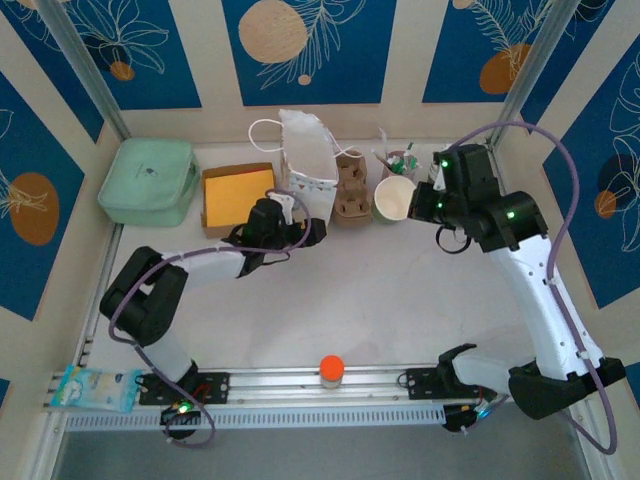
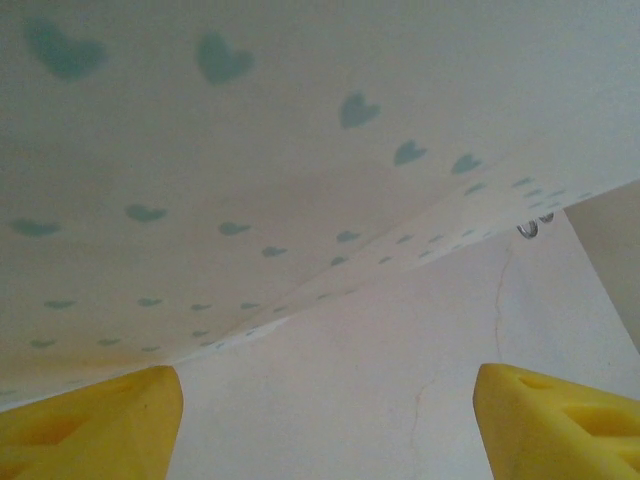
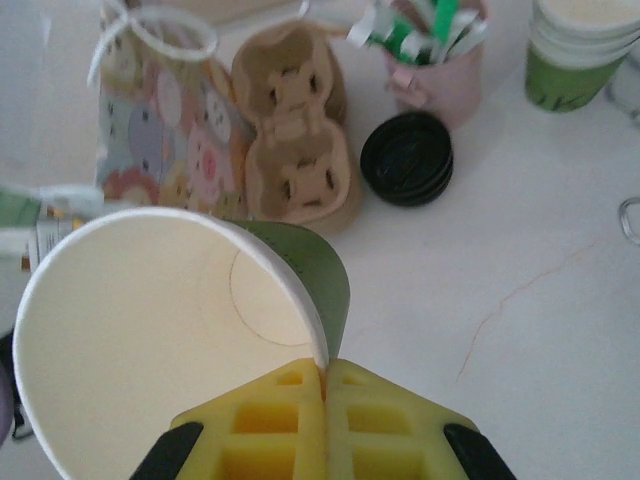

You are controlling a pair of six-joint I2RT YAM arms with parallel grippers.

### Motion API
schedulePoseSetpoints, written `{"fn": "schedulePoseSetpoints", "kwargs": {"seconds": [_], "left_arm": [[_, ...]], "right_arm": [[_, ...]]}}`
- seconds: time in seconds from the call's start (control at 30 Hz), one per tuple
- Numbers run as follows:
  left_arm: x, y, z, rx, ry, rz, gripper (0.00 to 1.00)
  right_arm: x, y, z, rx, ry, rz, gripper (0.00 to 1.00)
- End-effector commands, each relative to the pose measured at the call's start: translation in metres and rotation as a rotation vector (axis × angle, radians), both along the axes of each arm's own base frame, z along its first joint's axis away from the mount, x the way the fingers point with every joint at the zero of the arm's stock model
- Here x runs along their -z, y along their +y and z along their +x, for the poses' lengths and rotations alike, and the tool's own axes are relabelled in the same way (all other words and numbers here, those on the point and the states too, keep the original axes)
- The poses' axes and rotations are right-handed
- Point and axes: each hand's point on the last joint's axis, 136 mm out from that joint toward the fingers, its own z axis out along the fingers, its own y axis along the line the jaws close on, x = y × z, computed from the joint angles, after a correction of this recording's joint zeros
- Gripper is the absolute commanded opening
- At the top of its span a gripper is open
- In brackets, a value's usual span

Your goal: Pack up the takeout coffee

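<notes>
Tabletop (image 3: 540, 300): green cup (image 3: 150, 330) in right gripper (image 3: 325, 378)

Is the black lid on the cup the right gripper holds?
No, the lid lies on the table while the cup is open.

We find the top external view bright and evenly lit from above. The white counter (image 1: 400, 300) carries only faint, soft-edged shadows beneath the arms, and the green indicator lights on the right arm bloom slightly. The left wrist view is dimmer and grey-toned: the heart-printed bag (image 2: 250, 150) lies too close for focus, and the yellow fingers (image 2: 90, 420) of the left tool (image 2: 325, 385) are blurred. The right wrist view is warm and bright. There the paper cup (image 3: 150, 330) interior verges on washed out, the right tool (image 3: 325, 380) at the lens is soft, and items behind are mildly defocused.
</notes>
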Motion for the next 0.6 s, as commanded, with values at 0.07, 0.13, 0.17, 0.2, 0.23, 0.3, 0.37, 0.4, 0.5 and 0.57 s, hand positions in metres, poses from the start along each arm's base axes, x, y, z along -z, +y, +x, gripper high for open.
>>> {"fn": "schedulePoseSetpoints", "kwargs": {"seconds": [0.07,0.13,0.17,0.2,0.23,0.3,0.37,0.4,0.5,0.57], "left_arm": [[-0.010,-0.002,0.022,-0.008,-0.042,-0.021,0.76],[-0.009,-0.001,0.028,-0.010,-0.040,-0.023,0.76],[-0.008,0.000,0.031,-0.012,-0.036,-0.025,0.76],[-0.007,0.000,0.033,-0.010,-0.034,-0.028,0.76],[-0.007,0.001,0.036,-0.011,-0.033,-0.029,0.76],[-0.006,0.003,0.041,-0.011,-0.030,-0.029,0.76],[-0.005,0.004,0.044,-0.009,-0.025,-0.033,0.75],[-0.006,0.005,0.045,-0.009,-0.025,-0.035,0.75],[-0.009,0.004,0.042,0.005,-0.026,-0.036,0.75],[-0.010,0.003,0.036,0.021,-0.017,-0.043,0.77]], "right_arm": [[0.022,0.022,-0.019,-0.081,0.056,0.009,0.02],[0.033,0.030,-0.023,-0.109,0.084,0.001,0.02],[0.038,0.034,-0.025,-0.119,0.099,-0.002,0.02],[0.045,0.038,-0.026,-0.132,0.116,-0.007,0.02],[0.049,0.041,-0.028,-0.143,0.126,-0.009,0.02],[0.062,0.051,-0.030,-0.171,0.158,-0.012,0.02],[0.076,0.062,-0.034,-0.206,0.199,-0.016,0.02],[0.083,0.067,-0.036,-0.224,0.224,-0.023,0.02],[0.103,0.078,-0.040,-0.256,0.288,-0.042,0.02],[0.115,0.084,-0.041,-0.267,0.319,-0.054,0.02]]}}
